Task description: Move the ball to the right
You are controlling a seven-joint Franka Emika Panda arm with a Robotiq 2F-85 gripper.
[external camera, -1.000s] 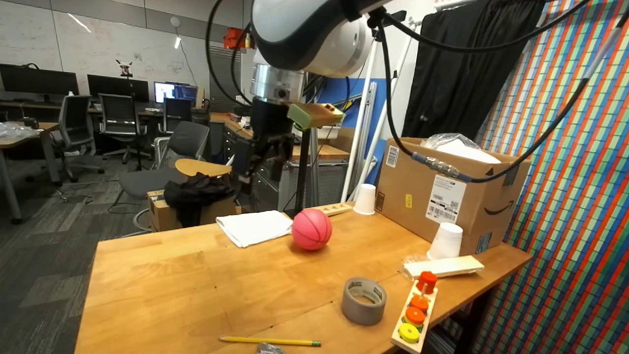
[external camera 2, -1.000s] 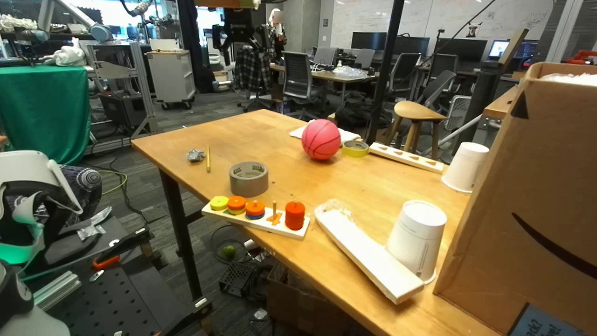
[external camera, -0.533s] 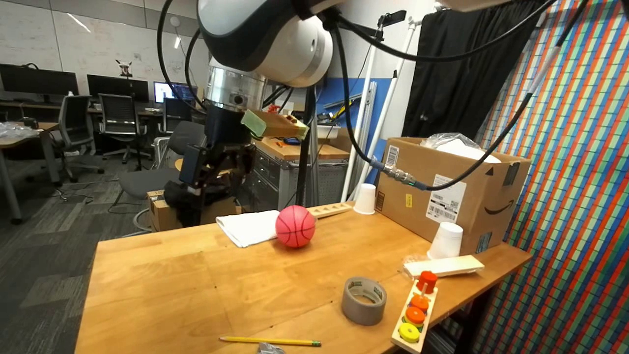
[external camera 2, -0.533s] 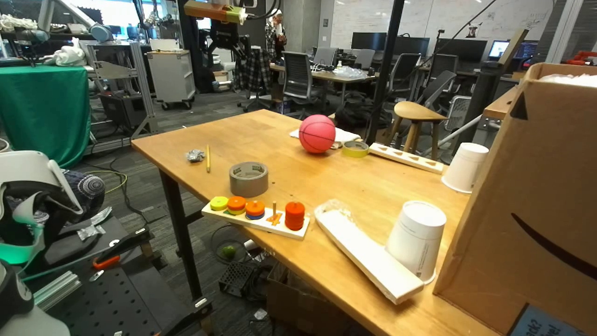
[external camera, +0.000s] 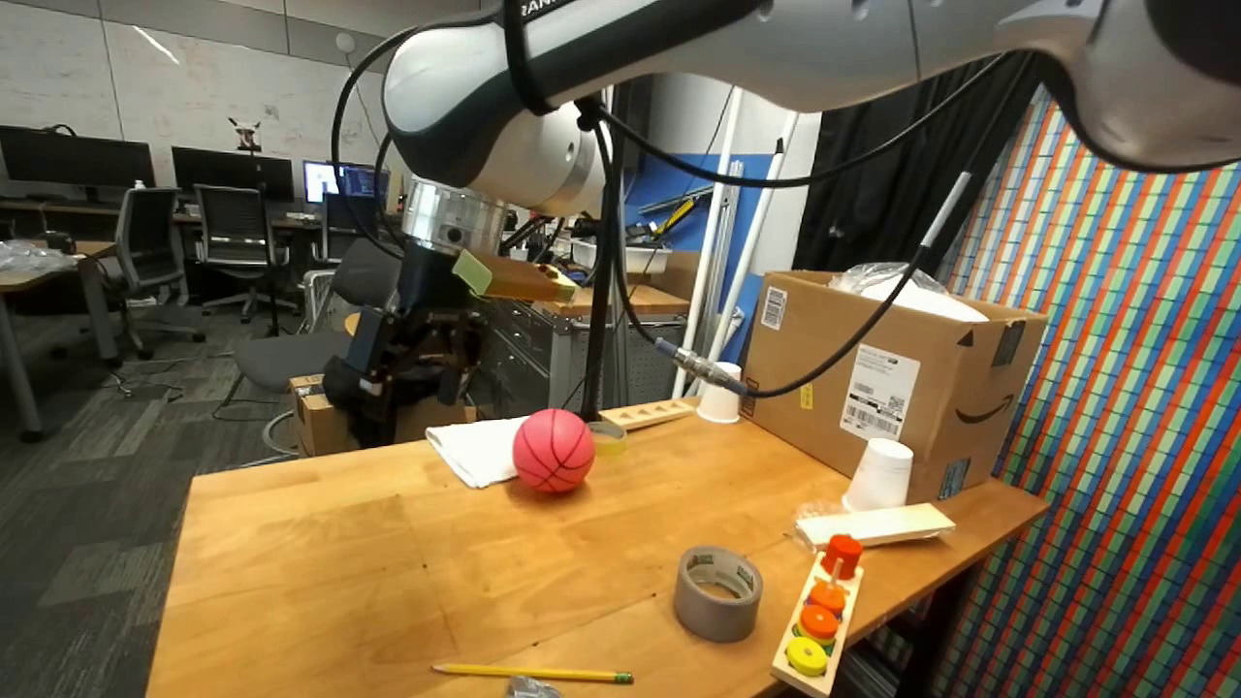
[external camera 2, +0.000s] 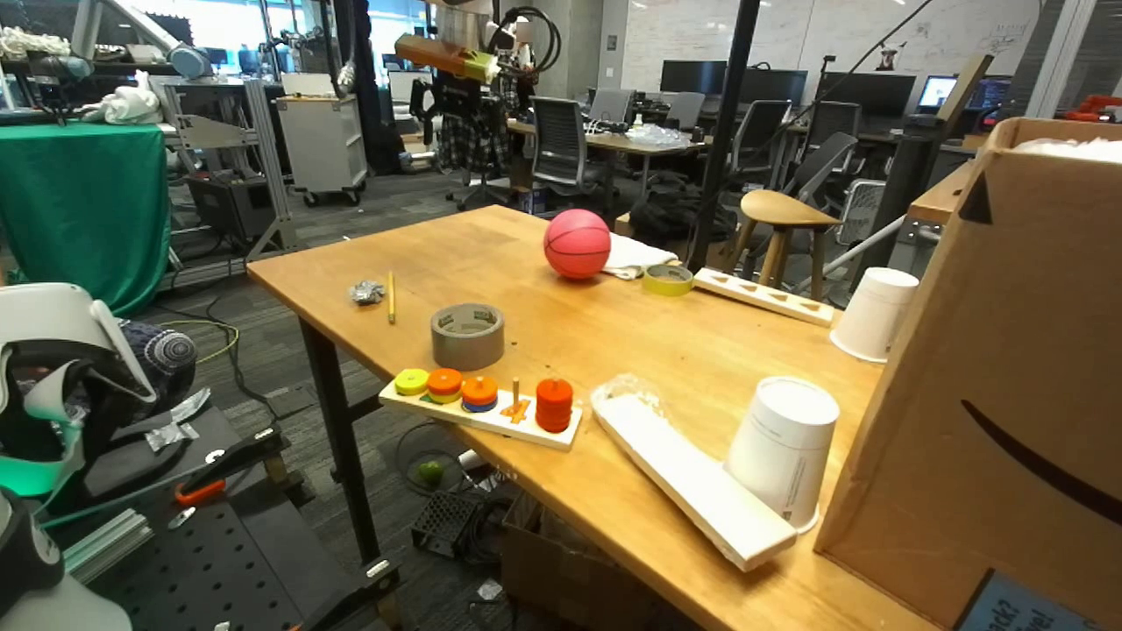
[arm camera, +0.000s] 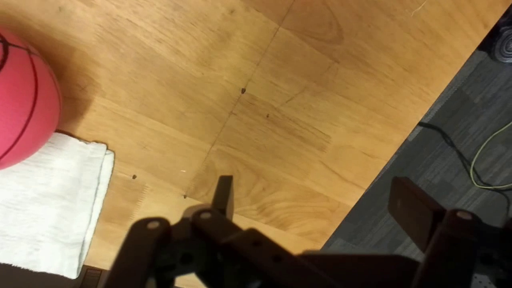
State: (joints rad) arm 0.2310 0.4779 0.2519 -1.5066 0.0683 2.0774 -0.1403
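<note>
The pinkish-red ball (external camera: 554,451) rests on the wooden table near its far edge, beside a folded white cloth (external camera: 477,452). It shows whole in both exterior views (external camera 2: 577,244). In the wrist view the ball (arm camera: 26,100) is cut off at the left edge and overlaps the cloth (arm camera: 44,208). My gripper (external camera: 412,388) is open and empty, above table height and to the left of the ball in that exterior view; it also shows high up in an exterior view (external camera 2: 462,131). In the wrist view its spread fingers (arm camera: 312,186) have only table edge and floor between them.
A grey tape roll (external camera: 718,593), a peg toy with coloured discs (external camera: 819,620) and a pencil (external camera: 533,673) lie on the table. White cups (external camera 2: 783,451), a white plank (external camera 2: 692,478), a yellow tape roll (external camera 2: 668,280) and a large cardboard box (external camera 2: 982,350) stand there too.
The ball has moved left in both exterior views, apart from the gripper, uncovering the yellow tape roll. The arm has swung left and the gripper has come lower.
</note>
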